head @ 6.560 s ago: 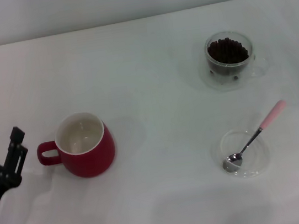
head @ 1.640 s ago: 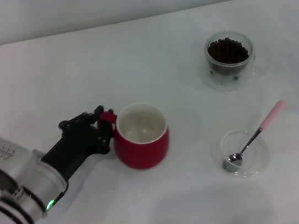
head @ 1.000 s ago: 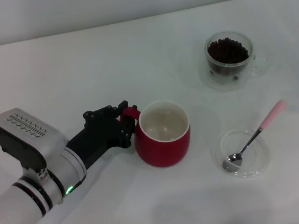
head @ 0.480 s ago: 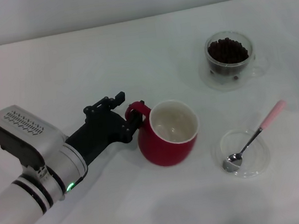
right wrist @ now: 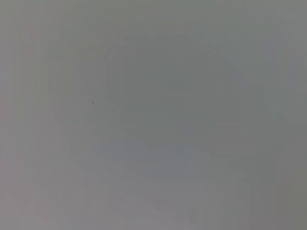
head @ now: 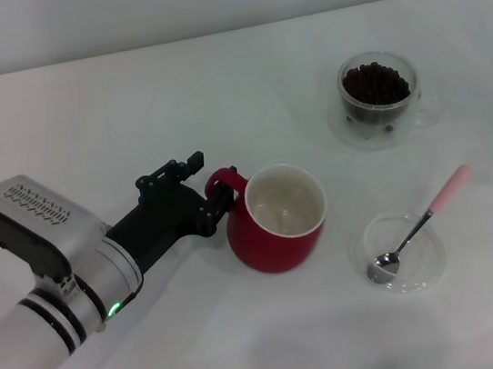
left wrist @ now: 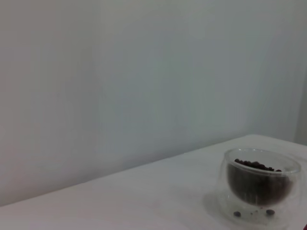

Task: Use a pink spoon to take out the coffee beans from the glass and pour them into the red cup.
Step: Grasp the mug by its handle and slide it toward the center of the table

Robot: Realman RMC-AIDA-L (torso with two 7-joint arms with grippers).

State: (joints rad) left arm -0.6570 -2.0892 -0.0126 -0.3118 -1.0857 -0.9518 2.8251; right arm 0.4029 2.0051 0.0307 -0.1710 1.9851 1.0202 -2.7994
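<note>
On a white table (head: 216, 97), the left gripper (head: 214, 192) reaches in from the robot's left side, and one of its black fingers is hooked through the loop handle of the rounded deep-red ceramic mug, the red cup (head: 275, 222), which is tilted near the middle with its off-white inside empty. The pink spoon (head: 422, 222), a small teaspoon with a shiny metal bowl and a pale pink handle, lies to the right of the cup, apart from it. Its bowl rests in a flat, shallow clear dish (head: 403, 254) and its handle points away from the robot and slightly right, overhanging the dish rim. Farther back on the right stands the small clear double-walled glass (head: 378, 100), filled with dark brown coffee beans (head: 376, 84). The right gripper is not in view; since the spoon lies on that side, the right arm looks better placed to pick it up, grasping across the slanted handle.
</note>
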